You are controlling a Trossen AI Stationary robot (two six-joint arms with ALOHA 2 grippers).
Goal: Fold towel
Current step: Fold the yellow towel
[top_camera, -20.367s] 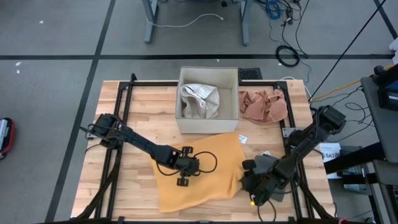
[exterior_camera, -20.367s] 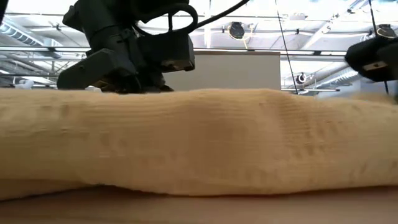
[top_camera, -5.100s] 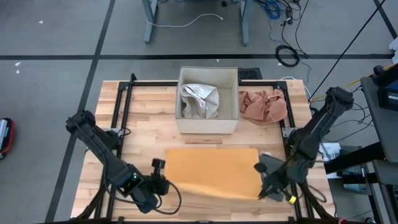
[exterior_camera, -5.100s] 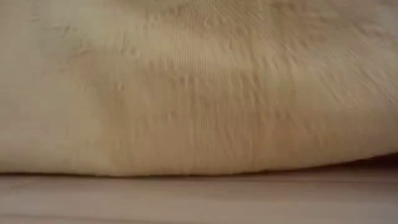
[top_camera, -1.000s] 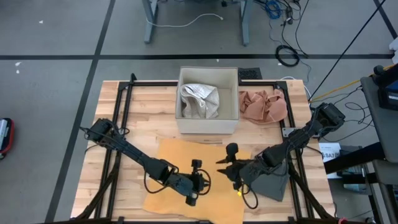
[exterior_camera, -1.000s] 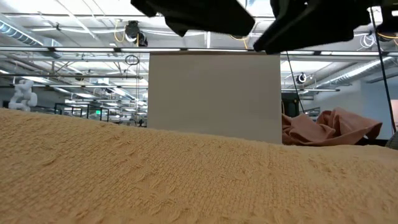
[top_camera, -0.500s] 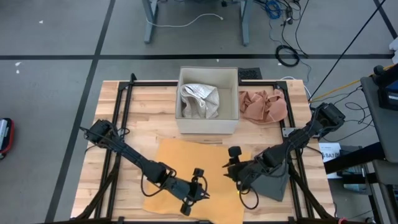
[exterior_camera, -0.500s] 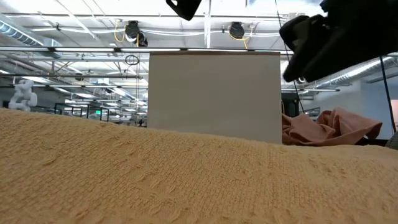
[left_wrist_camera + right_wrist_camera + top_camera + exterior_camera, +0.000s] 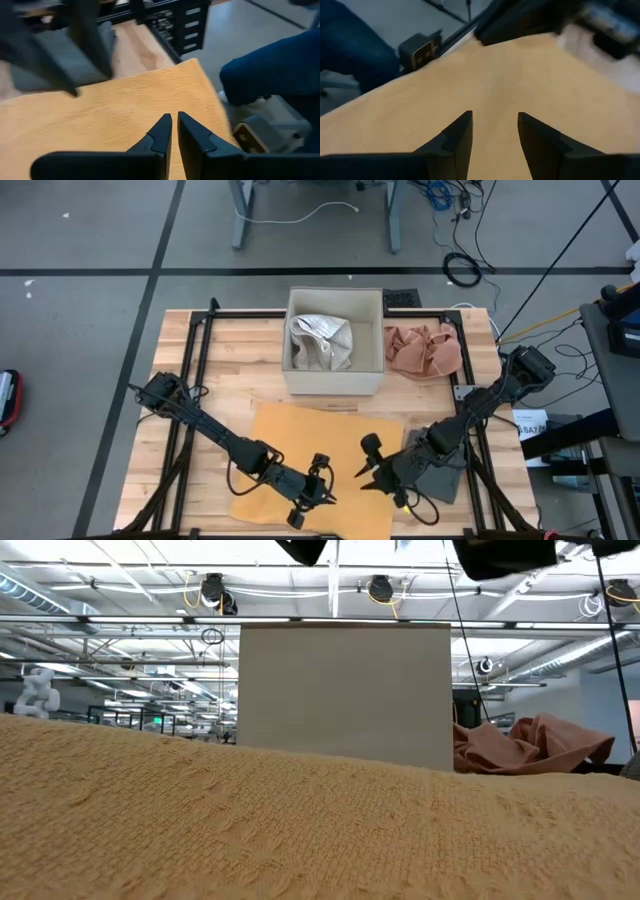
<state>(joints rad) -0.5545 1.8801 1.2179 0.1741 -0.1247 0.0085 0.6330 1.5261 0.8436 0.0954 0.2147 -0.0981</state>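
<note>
Unfolded mustard-yellow woven towel point(image 9: 312, 460) lying flat at the bench's near edge. Left gripper point(image 9: 318, 490), fingers nearly together, and right gripper point(image 9: 367, 463), fingers parted, hover empty above it. Soft, limp cloth: best pinched at corners.

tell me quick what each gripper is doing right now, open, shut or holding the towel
Left gripper: shut, empty, above the yellow towel.
Right gripper: open, holding nothing, also over the towel.
</note>
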